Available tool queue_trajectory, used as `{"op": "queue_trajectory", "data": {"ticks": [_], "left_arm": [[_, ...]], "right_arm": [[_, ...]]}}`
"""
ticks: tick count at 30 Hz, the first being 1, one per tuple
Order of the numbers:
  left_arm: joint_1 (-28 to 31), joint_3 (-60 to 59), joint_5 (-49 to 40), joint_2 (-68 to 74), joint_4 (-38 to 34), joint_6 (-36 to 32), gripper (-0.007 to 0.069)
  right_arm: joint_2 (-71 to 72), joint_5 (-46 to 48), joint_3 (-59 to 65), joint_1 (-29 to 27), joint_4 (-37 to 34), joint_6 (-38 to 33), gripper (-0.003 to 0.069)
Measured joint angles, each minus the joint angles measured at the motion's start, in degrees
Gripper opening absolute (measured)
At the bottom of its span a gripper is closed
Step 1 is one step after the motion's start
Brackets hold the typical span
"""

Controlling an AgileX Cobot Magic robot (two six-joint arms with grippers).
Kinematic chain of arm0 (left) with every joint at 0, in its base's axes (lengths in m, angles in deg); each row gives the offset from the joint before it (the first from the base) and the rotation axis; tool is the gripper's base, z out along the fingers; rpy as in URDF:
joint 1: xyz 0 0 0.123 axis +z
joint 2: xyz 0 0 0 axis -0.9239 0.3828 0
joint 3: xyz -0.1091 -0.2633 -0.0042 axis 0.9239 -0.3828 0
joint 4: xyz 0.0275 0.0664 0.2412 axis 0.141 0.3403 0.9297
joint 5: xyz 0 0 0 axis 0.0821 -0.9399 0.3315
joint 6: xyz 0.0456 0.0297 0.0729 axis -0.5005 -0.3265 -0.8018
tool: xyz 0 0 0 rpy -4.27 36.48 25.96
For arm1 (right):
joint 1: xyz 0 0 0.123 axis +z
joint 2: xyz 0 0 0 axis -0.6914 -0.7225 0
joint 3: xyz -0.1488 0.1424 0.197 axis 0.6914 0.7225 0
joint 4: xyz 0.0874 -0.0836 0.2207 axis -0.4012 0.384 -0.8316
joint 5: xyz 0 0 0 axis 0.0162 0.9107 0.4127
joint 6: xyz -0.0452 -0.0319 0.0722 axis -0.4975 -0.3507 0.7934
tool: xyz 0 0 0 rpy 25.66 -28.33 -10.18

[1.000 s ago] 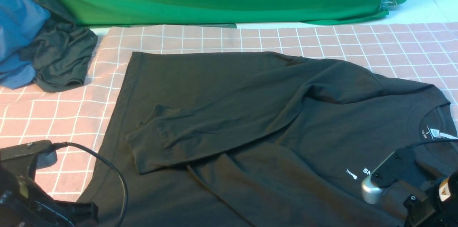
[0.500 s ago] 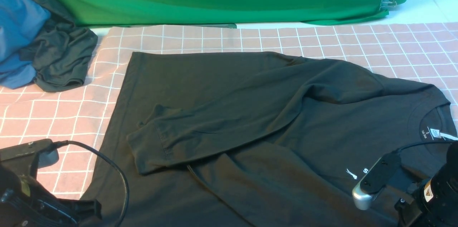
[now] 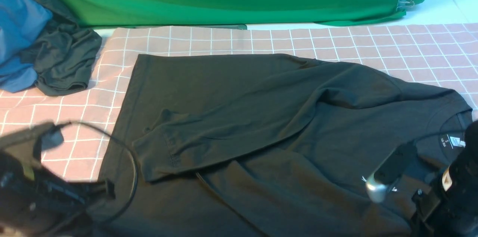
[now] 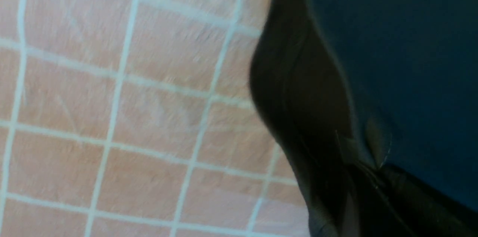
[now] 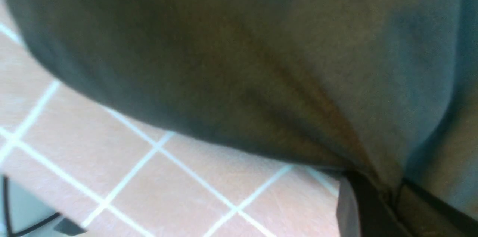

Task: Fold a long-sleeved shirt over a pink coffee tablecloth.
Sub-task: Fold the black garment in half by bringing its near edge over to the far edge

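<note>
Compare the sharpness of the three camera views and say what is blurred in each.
Front view: long-sleeved shirt and pink tablecloth crisp, left arm smeared. Left wrist view: grid lines streaked, shirt edge soft. Right wrist view: fabric close to the lens out of focus, grid lines clearer.

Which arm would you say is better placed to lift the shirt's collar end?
Right: the right claw pinches the shirt near the collar; the left claw grips its hem end.
</note>
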Motion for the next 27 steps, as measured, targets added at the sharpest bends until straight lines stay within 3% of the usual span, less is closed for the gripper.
{"op": "queue_trajectory", "data": {"ticks": [8, 13, 19, 27], "left_arm": [[0.13, 9.64, -0.57, 4.17, 1.62, 1.51, 0.0029], [3.54, 16.08, 1.21, 11.94, 1.36, 1.37, 0.0029], [9.71, 26.74, 3.57, 23.83, -2.08, -1.57, 0.0029], [11.6, 37.68, 3.8, 38.67, -3.2, -2.38, 0.0029]], "right_arm": [[0.82, 1.57, -7.95, -0.28, 1.58, 0.78, 0.007], [-1.04, 0.14, -14.14, -4.36, 1.72, 1.19, 0.007], [-11.47, -0.26, -25.07, -11.44, 1.72, 1.26, 0.007], [-28.0, -1.03, -39.4, -13.17, 1.72, 3.56, 0.0078]]}}
